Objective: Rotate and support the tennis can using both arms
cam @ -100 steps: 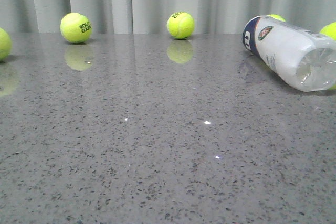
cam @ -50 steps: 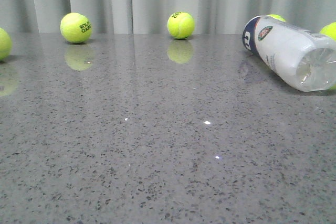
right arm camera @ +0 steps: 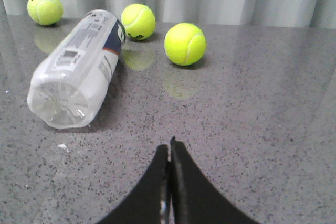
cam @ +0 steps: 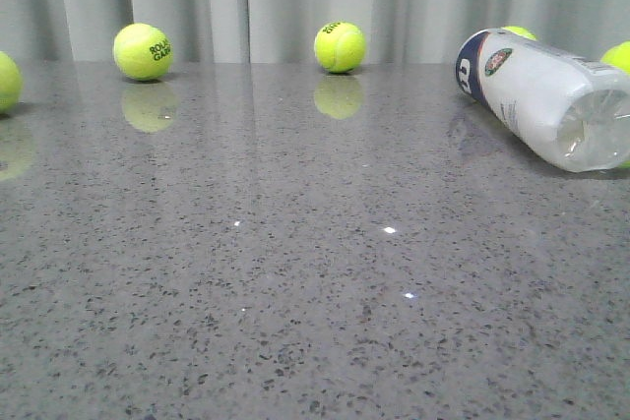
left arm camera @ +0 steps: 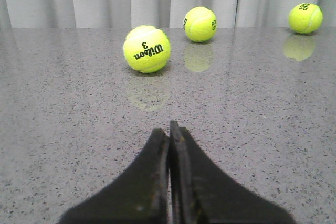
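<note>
The tennis can [cam: 543, 103] lies on its side at the far right of the grey table, clear base toward the camera, navy end toward the curtain. It also shows in the right wrist view [right arm camera: 79, 68]. My right gripper [right arm camera: 169, 148] is shut and empty, low over the table, a short way from the can's clear base. My left gripper [left arm camera: 169, 129] is shut and empty over bare table, facing a Wilson ball [left arm camera: 147, 49]; the can is out of its view. Neither arm shows in the front view.
Tennis balls sit along the curtain: two at the left [cam: 143, 51] [cam: 5, 81], one in the middle [cam: 340, 46], two behind the can [cam: 618, 54] [cam: 519, 33]. In the right wrist view two balls [right arm camera: 138, 21] [right arm camera: 185, 43] lie beside the can.
</note>
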`<state>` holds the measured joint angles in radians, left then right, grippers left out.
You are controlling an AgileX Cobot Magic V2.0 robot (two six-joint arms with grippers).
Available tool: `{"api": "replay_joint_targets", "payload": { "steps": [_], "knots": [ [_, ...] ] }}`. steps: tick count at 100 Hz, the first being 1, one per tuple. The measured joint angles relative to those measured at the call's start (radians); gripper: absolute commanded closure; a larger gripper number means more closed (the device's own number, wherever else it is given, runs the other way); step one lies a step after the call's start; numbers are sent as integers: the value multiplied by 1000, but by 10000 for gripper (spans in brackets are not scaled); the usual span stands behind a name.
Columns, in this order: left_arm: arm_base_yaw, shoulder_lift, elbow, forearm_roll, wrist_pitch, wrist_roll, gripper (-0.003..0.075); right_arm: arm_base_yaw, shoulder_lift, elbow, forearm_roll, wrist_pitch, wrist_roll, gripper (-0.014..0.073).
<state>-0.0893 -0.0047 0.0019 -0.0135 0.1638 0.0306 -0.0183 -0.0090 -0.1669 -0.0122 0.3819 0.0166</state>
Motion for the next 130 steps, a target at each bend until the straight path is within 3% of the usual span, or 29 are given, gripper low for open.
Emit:
{"api": "replay_joint_targets", "payload": {
  "steps": [43,53,65,72,100,130],
  "knots": [
    [0,0,0,0,0,0,739,0,354,-257,2,268,0,622],
    [0,0,0,0,0,0,739,0,444,-283,12,291,0,449],
    [0,0,0,0,0,0,739,0,529,-325,26,320,0,67],
    [0,0,0,0,0,0,739,0,568,-358,28,340,0,-77],
    [0,0,0,0,0,0,739,48,752,-588,117,450,0,-39],
    [0,0,0,0,0,0,739,93,1138,-929,258,544,0,-39]
  ]
}}
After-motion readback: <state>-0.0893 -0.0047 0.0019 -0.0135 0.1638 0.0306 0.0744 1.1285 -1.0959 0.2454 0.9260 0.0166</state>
